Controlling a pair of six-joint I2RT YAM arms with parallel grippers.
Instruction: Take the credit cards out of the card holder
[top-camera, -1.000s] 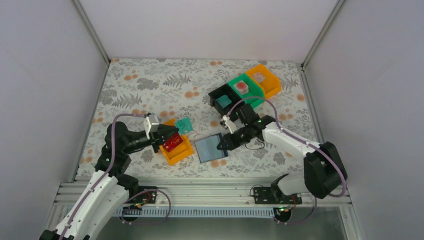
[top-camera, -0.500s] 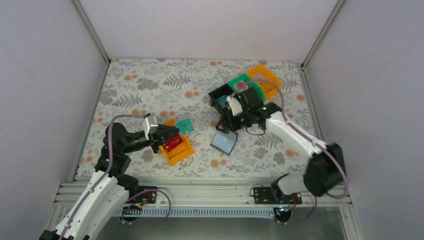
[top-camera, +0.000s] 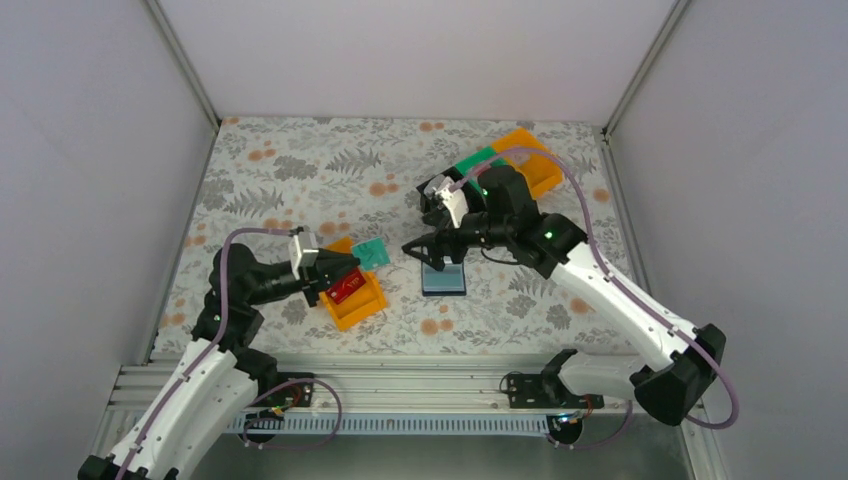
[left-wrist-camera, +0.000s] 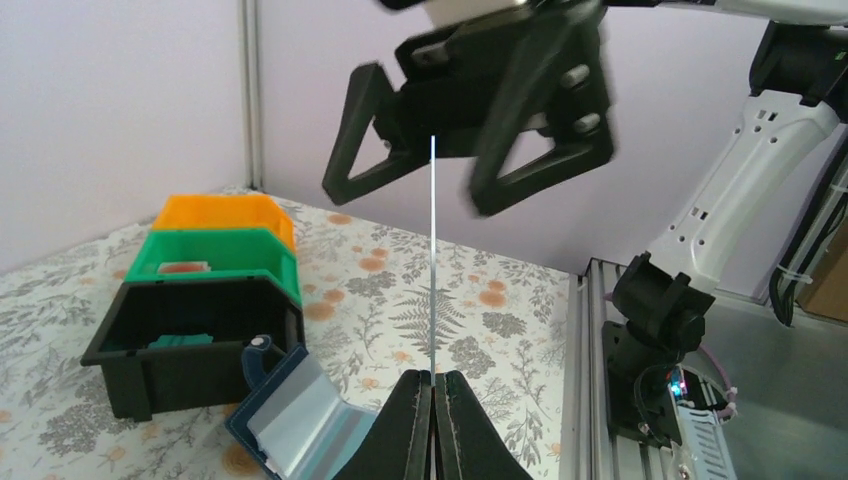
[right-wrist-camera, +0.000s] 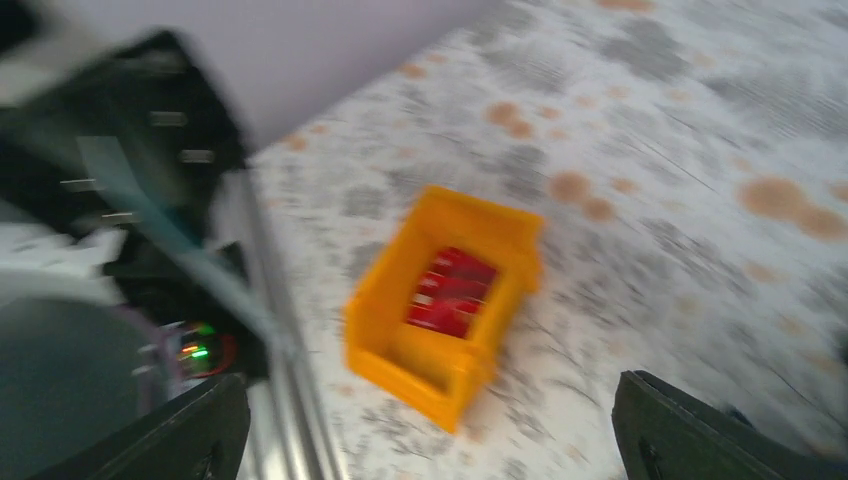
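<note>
The left gripper (top-camera: 345, 270) was clamped shut on a teal card (top-camera: 370, 250). Its own wrist view showed that card (left-wrist-camera: 432, 260) edge-on, as a thin upright line rising from between the closed fingertips. Directly under this gripper sat a small orange bin (top-camera: 362, 305) with a red card (top-camera: 345, 290) lying flat in it.

To the right, the card holder (top-camera: 445, 282) lay open on the desk (top-camera: 300, 170) with one flap tilted up. It was well apart from the left gripper's tips, on their far right side. The left wrist view showed its pale sleeves (left-wrist-camera: 300, 420) face up, but not clearly enough to tell whether any cards were left in them.

The right gripper (top-camera: 425, 255) hung high above the holder's left edge. Its jaws were spread wide with nothing between them, and it was not touching the holder. The holder lay almost straight below this gripper and a little to its right. Its longer side ran roughly across the desk, though it looked close to square from overhead.

The right arm was plainly the nearer one. Any further pull on the holder would, I judged, fall to it as a long drop downward, since the left gripper was already occupied with its card.
</note>
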